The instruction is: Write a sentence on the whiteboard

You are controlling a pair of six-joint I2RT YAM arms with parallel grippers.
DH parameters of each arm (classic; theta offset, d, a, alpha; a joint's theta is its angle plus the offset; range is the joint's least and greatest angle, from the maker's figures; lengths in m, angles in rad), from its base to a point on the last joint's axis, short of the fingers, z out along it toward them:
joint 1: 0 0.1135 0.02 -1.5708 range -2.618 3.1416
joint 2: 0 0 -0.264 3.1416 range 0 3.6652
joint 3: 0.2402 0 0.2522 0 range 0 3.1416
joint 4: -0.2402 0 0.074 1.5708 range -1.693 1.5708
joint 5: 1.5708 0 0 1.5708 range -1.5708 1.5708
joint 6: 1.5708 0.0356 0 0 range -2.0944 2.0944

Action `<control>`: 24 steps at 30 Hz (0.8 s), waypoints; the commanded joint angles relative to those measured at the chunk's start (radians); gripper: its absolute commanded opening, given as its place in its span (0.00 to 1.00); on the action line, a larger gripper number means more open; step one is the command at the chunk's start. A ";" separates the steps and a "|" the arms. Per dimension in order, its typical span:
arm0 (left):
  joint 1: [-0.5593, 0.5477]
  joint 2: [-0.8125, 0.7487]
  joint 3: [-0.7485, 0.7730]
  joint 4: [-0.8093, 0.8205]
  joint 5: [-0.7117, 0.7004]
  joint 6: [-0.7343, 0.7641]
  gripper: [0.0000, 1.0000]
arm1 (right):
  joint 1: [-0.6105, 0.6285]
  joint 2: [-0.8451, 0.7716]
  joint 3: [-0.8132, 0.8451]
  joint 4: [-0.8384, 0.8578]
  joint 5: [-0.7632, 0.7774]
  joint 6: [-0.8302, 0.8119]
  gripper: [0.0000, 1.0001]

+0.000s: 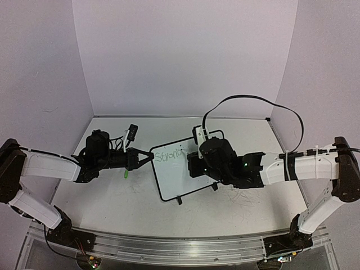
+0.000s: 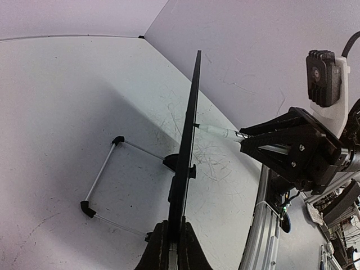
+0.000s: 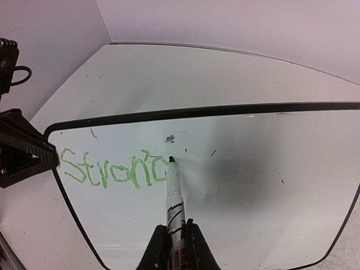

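Observation:
The whiteboard point(image 1: 181, 179) stands tilted at the table's middle, seen edge-on in the left wrist view point(image 2: 189, 135) and face-on in the right wrist view point(image 3: 259, 191). My left gripper point(image 2: 173, 247) is shut on its left edge point(image 1: 147, 156). Green letters of the sentence point(image 3: 109, 169) read "Strong" along the board's top left point(image 1: 169, 153). My right gripper point(image 3: 175, 243) is shut on a white marker point(image 3: 174, 197). The marker's tip touches the board at the last letter. From the left wrist the marker point(image 2: 218, 132) meets the board's face.
A small green cap point(image 1: 126, 174) lies on the table under the left arm. The board's wire stand point(image 2: 104, 180) rests on the scuffed table behind it. A metal rail point(image 1: 169, 247) runs along the near edge, and walls close three sides.

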 commanded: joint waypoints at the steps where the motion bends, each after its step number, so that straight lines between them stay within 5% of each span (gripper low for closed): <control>1: 0.005 -0.016 0.051 0.030 0.027 0.003 0.00 | -0.004 -0.019 -0.023 -0.014 -0.004 0.019 0.00; 24: 0.005 -0.011 0.052 0.029 0.024 0.006 0.00 | 0.022 -0.033 -0.068 -0.034 -0.011 0.062 0.00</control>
